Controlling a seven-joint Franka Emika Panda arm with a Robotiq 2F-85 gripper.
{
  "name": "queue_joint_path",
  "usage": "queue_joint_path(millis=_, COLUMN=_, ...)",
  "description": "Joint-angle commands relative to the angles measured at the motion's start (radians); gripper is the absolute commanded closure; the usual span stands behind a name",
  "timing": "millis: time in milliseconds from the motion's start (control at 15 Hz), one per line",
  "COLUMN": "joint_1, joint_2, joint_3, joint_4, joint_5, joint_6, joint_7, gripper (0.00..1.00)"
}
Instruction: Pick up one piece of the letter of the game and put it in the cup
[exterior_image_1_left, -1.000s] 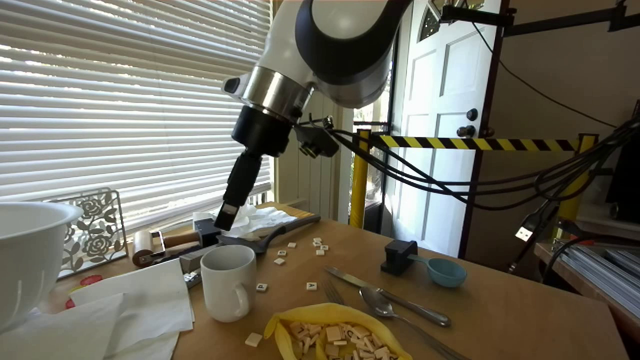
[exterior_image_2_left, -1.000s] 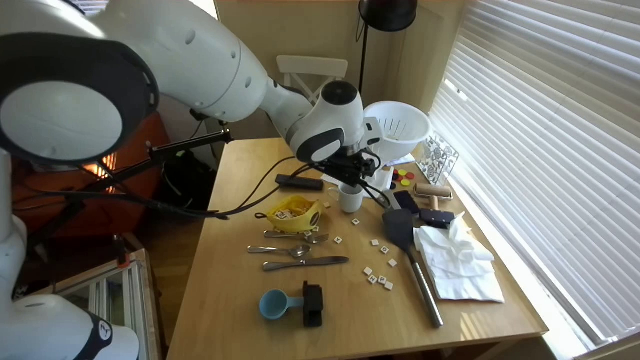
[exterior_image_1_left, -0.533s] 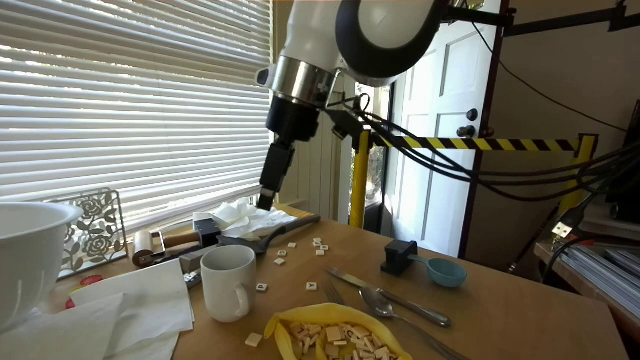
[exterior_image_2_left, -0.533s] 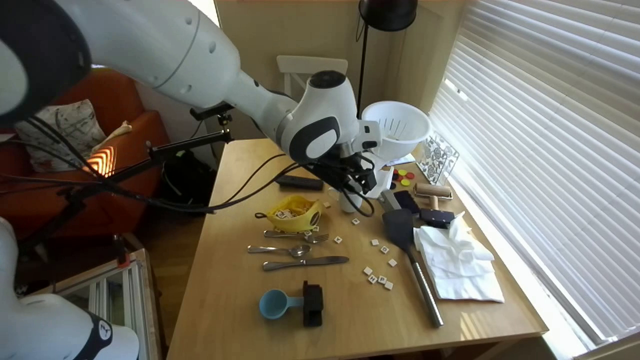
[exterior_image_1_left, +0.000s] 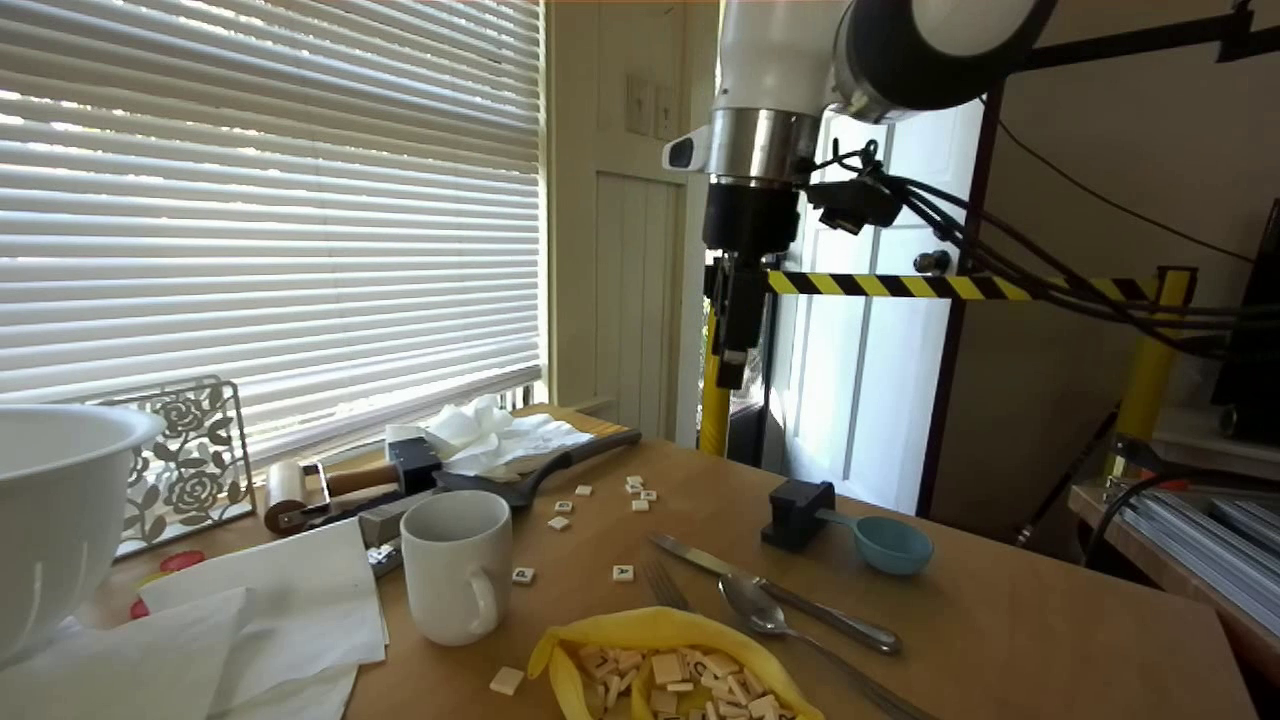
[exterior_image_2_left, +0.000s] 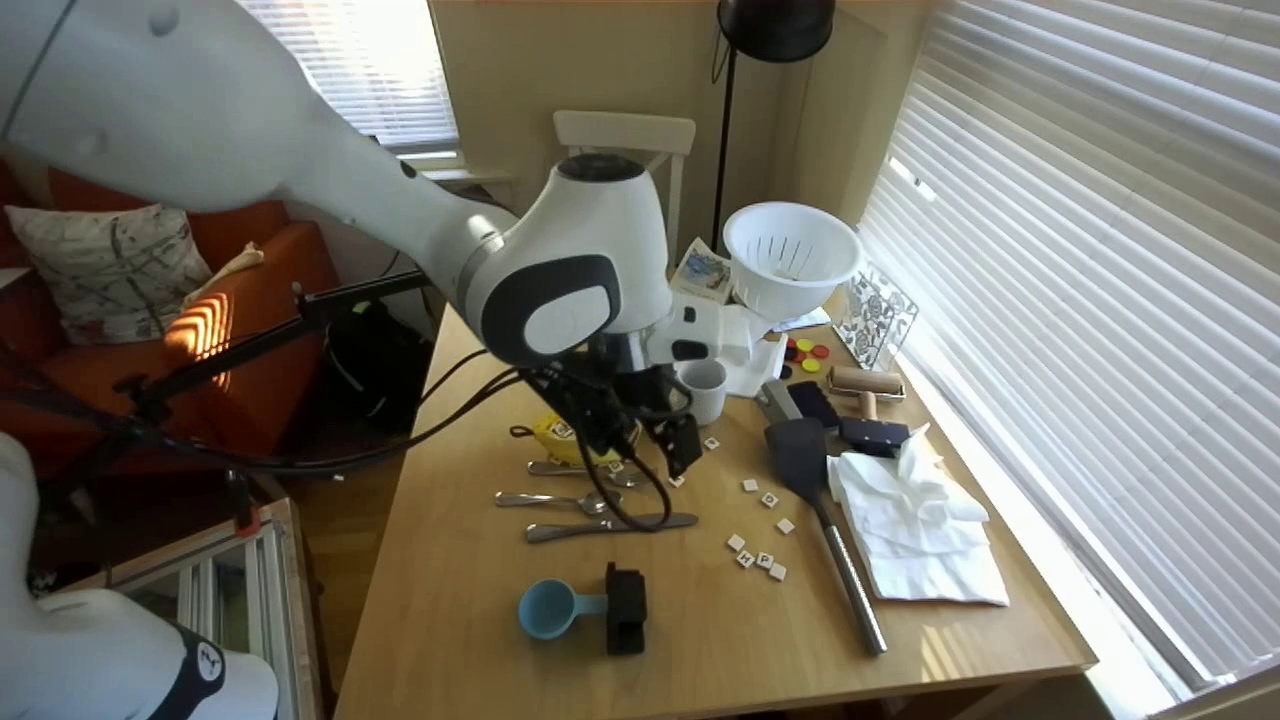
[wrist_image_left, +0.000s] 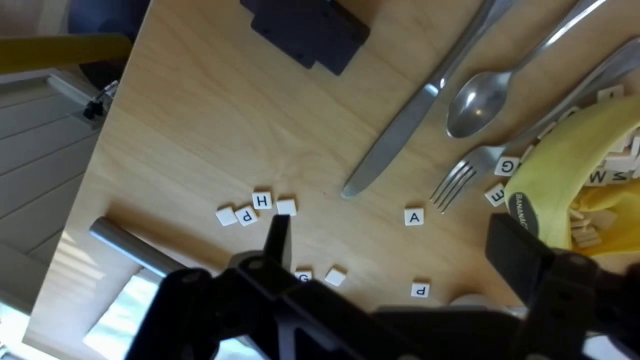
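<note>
Wooden table (exterior_image_2_left: 700, 660), pincer (wrist_image_left: 392, 245) above, letter tiles (wrist_image_left: 414, 216), mug (exterior_image_1_left: 455, 570), sunlit blinds (exterior_image_1_left: 270, 230), lamp (exterior_image_2_left: 778, 30)

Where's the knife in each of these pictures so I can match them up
In an exterior view: the knife, low, right of centre.
In an exterior view: the knife, lower middle, nearly horizontal.
Wrist view: the knife, tip near centre, handle reaching the top edge.
Shared landmark: the spoon, beside it in all three.

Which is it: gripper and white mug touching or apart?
Apart. An exterior view shows a wide gap between the white mug and the gripper, which hangs higher, to one side.
</note>
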Motion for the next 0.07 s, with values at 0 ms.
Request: queue_joint_path(millis=0, joint_1=-0.023, joint_2=-0.019, joint_3=0.020, joint_4=-0.017, joint_5=0.000, joint_6=-0.003, joint_7=-0.004, gripper=0.00)
